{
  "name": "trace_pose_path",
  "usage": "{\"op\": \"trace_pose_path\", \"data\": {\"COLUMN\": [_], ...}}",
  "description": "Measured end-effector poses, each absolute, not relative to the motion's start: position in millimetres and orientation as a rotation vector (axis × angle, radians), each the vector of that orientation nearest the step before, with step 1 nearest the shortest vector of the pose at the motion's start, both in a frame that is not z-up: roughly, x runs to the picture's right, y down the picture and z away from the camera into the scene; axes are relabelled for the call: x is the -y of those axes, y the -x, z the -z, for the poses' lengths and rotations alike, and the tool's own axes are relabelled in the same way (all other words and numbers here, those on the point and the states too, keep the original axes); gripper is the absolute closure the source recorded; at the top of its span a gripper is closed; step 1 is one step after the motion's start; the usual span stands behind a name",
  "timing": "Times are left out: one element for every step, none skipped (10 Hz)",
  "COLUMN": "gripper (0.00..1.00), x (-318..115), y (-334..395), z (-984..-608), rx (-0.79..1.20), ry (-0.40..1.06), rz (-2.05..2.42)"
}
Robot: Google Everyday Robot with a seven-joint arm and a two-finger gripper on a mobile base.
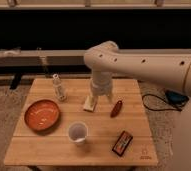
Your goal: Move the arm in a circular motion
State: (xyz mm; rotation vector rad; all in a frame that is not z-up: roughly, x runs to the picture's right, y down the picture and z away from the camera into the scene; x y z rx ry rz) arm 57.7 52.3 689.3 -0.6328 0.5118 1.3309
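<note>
Camera view: arm (139, 62) hand (100, 96), grip unclear, over table (49, 150); bowl (41, 115) and cup (78, 132) look empty.

One bowl (41, 115), one cup (77, 132)

From my remote seat I see a low, square table of pale bamboo-like wood planks (44, 150) filling the lower middle of the view, with a small mark printed near its front right corner. It stands on a beige, coarse-looking carpet (3, 117). Behind it a long, pale grey horizontal rail (29, 56) runs across the room, with a dark bracket (16, 80) reaching the floor at the left. Above the rail everything is a wide black band (49, 30), window or panel I cannot tell, capped by a light strip (49, 5). A thin black cable (156, 102) loops on the carpet at the right. The light is warm and dim. The gripper (100, 96) hangs over the table's middle.
</note>
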Motion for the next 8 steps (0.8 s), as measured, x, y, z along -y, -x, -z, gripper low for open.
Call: {"op": "trace_pose_path", "data": {"gripper": [0.35, 0.35, 0.35, 0.35, 0.35, 0.35, 0.35, 0.35], "x": [-40.2, -26.5, -11.0, 9.1, 22.7, 33.8, 39.8, 42.9], "y": [-80.4, -102.2, -120.9, -140.0, -149.0, -153.2, -158.2, -161.2], "z": [-697.0, -705.7, -714.7, -727.8, -738.2, -746.4, -751.4, -753.4], "rx": [-0.52, -0.526, -0.527, -0.523, -0.519, -0.514, -0.512, -0.511], "ry": [0.624, 0.616, 0.608, 0.603, 0.605, 0.606, 0.605, 0.604], "rz": [-1.371, -1.409, -1.443, -1.473, -1.481, -1.481, -1.482, -1.485]}}
